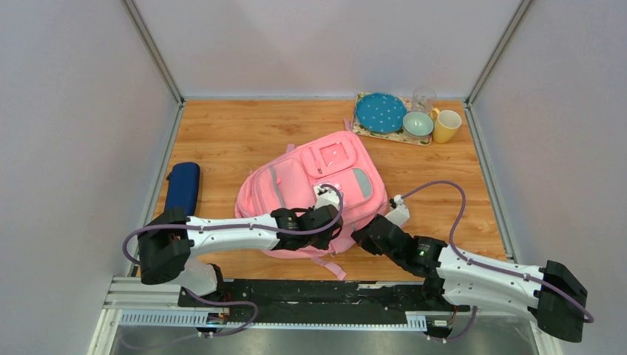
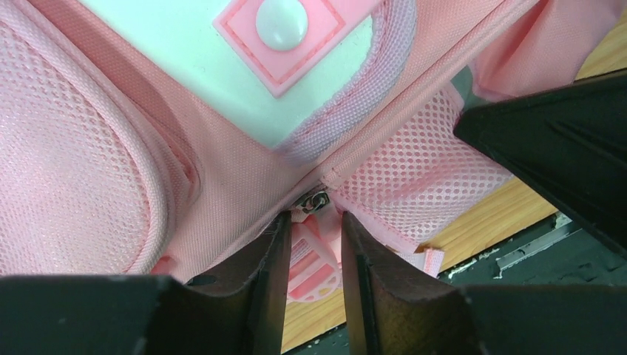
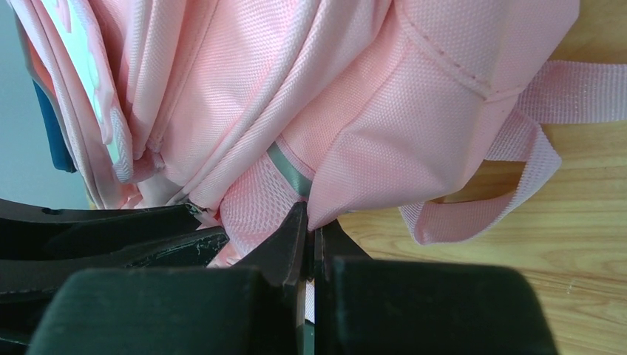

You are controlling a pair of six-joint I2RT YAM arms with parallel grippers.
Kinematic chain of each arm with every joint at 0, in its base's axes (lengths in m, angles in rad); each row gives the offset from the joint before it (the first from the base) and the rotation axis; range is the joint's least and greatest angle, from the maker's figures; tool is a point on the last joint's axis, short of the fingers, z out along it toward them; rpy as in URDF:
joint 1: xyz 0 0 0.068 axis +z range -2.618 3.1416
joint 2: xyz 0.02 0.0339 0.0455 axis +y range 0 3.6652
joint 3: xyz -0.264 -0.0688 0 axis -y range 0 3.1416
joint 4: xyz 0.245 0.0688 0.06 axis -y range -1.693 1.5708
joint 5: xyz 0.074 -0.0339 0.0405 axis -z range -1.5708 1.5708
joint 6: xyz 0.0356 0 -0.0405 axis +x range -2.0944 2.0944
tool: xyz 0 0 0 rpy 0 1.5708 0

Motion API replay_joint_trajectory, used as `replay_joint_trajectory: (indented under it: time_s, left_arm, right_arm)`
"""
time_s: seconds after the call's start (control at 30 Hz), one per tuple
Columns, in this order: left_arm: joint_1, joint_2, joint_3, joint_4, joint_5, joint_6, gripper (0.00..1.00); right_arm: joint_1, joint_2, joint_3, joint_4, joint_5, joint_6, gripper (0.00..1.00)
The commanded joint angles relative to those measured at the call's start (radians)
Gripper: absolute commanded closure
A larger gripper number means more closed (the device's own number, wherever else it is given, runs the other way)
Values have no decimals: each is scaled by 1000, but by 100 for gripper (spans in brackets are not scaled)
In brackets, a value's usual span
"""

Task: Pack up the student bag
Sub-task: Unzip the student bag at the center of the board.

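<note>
Left gripper (image 2: 316, 225) straddles zip pull (image 2: 316, 260) at lower edge of bag (image 1: 299, 181), centre of top view, clamp unconfirmed; right gripper (image 3: 310, 222) pinched shut on bag fabric; step looks like unzipping, next needs firm pinch on pull then drag along the track.

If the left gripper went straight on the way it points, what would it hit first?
Probably the zipper slider on the pink backpack, right ahead of the left gripper, whose fingers straddle the pull tab.
</note>
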Motion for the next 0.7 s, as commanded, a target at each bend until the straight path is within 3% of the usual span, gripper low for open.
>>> replay_joint_trajectory:
  time_s: [0.0,0.17,0.3,0.47,0.67]
  left_arm:
    - [-4,-28,-15,51,-28,-25,63]
    - [-2,-35,-27,54,-28,-29,65]
    - [-2,-55,-41,103,23,-29,51]
    - [-4,-52,-35,128,33,-28,47]
    - [-4,-34,-52,103,-19,-32,73]
  right_arm:
    - [37,5,75,102,-17,-9,100]
    - [52,18,86,100,-3,-14,100]
    - [63,33,97,94,8,-14,100]
    - [73,54,106,96,14,-12,100]
    - [86,55,112,86,28,-20,100]
